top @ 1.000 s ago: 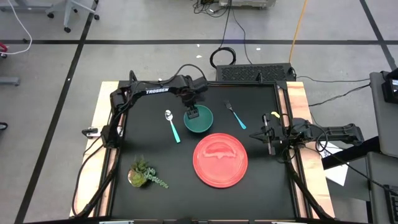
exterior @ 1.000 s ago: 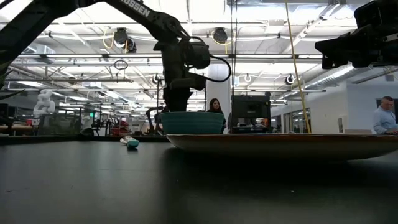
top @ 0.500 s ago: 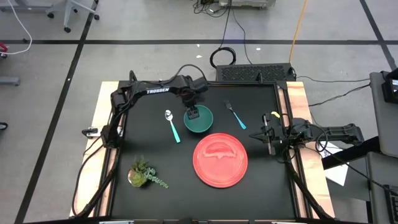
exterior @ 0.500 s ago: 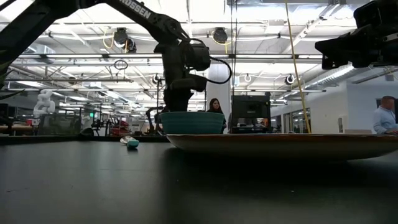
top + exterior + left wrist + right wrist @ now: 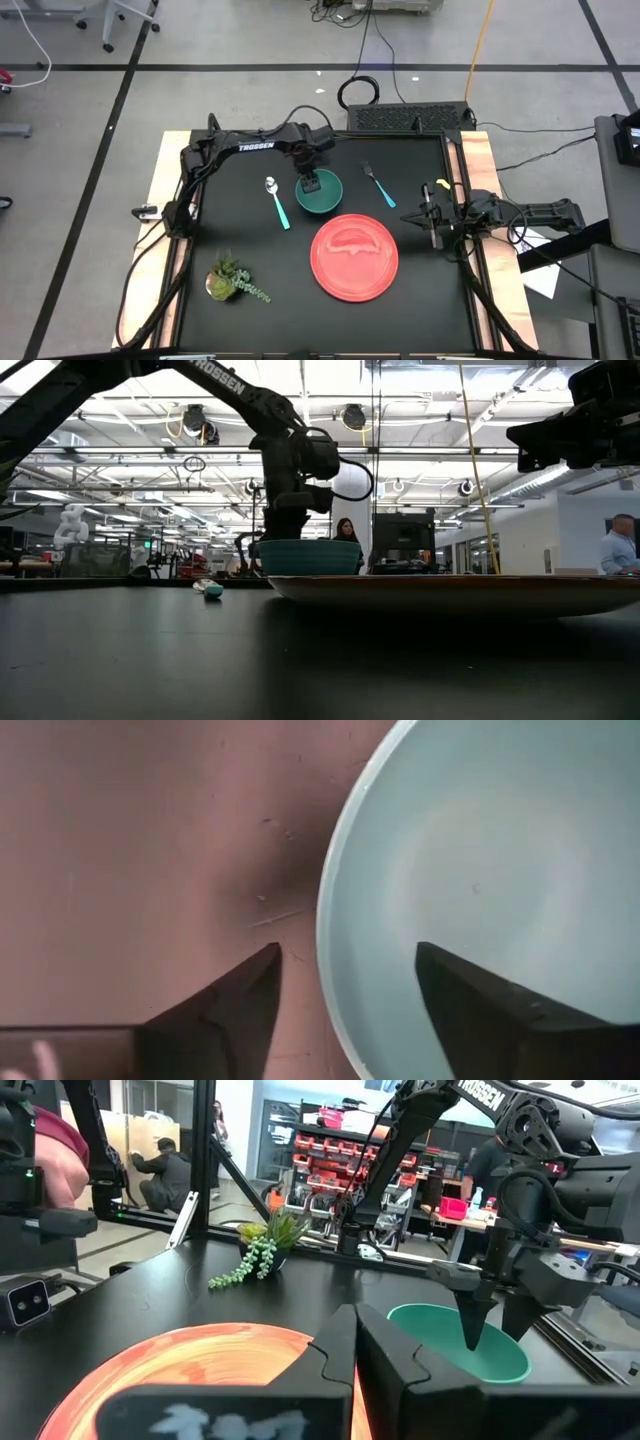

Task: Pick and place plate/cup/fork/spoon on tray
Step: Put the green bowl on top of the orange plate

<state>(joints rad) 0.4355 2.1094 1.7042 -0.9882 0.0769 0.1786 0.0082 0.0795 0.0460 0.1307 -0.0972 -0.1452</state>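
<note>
The dark teal cup (image 5: 322, 194) stands on the table just beyond the empty coral-red tray (image 5: 355, 257). My left gripper (image 5: 311, 183) points down over the cup's far-left rim (image 5: 325, 920). It is open, with one finger outside the rim and one inside the bowl, and I see no touch. The spoon (image 5: 277, 202) lies left of the cup. The fork (image 5: 378, 184) lies right of it. My right gripper (image 5: 432, 232) waits shut and empty at the table's right edge, right of the tray.
A small potted plant (image 5: 232, 281) lies at the near left of the table. Cables run beyond the far edge. People show in the room behind the table in the low view (image 5: 620, 545).
My left arm's wrist has shifted a little down and toward the table's right over the cup. The cup has stayed where it was.
</note>
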